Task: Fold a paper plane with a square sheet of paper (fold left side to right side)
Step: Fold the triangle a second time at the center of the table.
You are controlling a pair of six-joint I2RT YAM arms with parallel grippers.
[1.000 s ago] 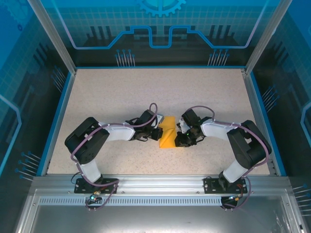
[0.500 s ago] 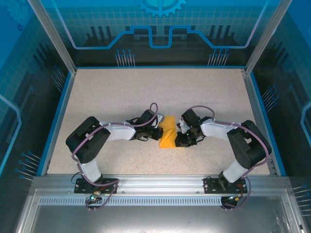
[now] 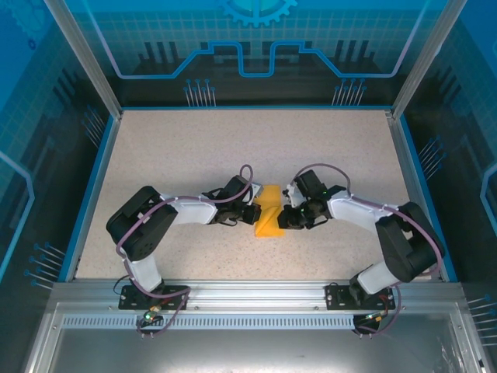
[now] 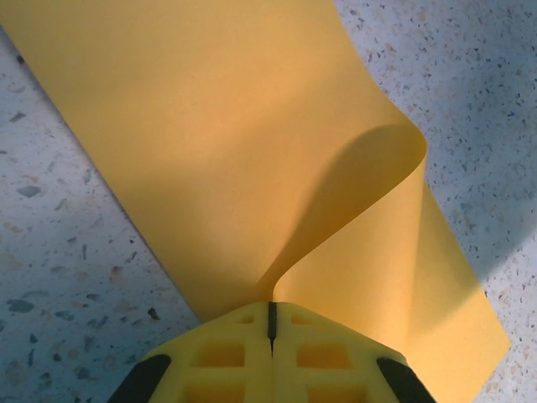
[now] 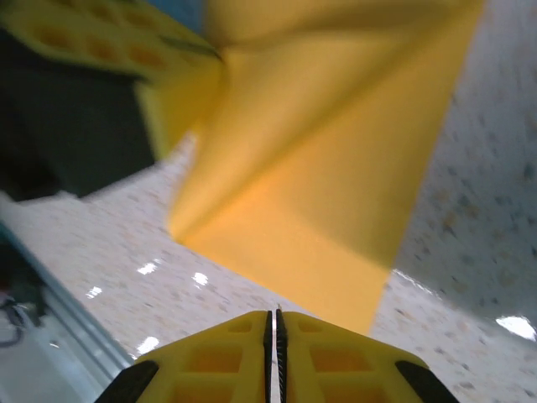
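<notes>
The square sheet of paper (image 3: 269, 213), plain orange-yellow, lies mid-table between my two grippers, partly folded over itself. My left gripper (image 3: 254, 212) is shut on the sheet's left edge. In the left wrist view the paper (image 4: 252, 126) curls up out of the closed tips (image 4: 271, 304) and bends over to the right. My right gripper (image 3: 283, 218) sits at the sheet's right side. In the right wrist view its jaws (image 5: 274, 315) are slightly open with nothing between them, and the paper (image 5: 336, 151) lies just beyond the tips. The left gripper's yellow fingers (image 5: 101, 42) hold the far edge.
The speckled beige table (image 3: 194, 148) is bounded by a blue rim (image 3: 97, 179) and angled metal posts at the back corners. A metal rail (image 3: 248, 291) with both arm bases runs along the near edge.
The right arm has swung its elbow outward to the right and its gripper has turned and edged up along the sheet's right side. More of the folded paper shows. The left gripper has kept its hold.
</notes>
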